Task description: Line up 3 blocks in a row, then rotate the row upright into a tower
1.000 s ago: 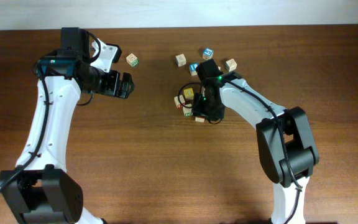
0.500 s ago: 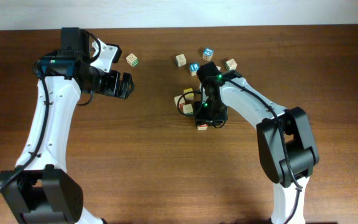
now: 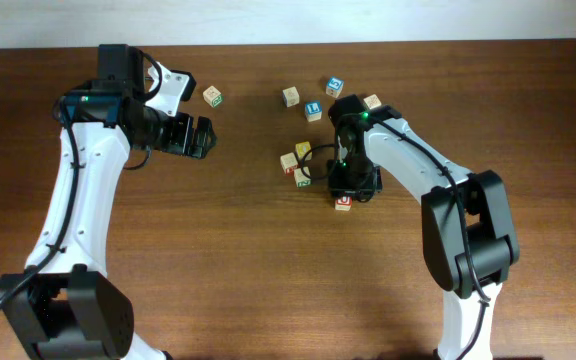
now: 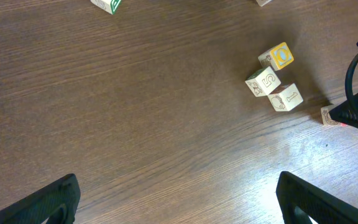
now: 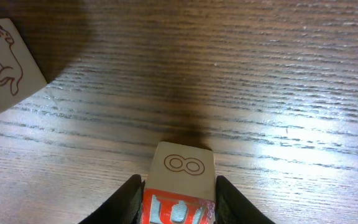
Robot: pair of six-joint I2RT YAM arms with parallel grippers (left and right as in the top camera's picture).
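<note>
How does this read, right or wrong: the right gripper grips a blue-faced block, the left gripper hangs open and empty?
Wrong on colour: the block in the right gripper is red-faced, as the right wrist view shows. The left gripper does hang open and empty.

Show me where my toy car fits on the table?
Bare wood: the front middle between the left arm and right arm, and the stretch from the left arm to the three-block cluster. Crowded: the back, around the blue blocks.
</note>
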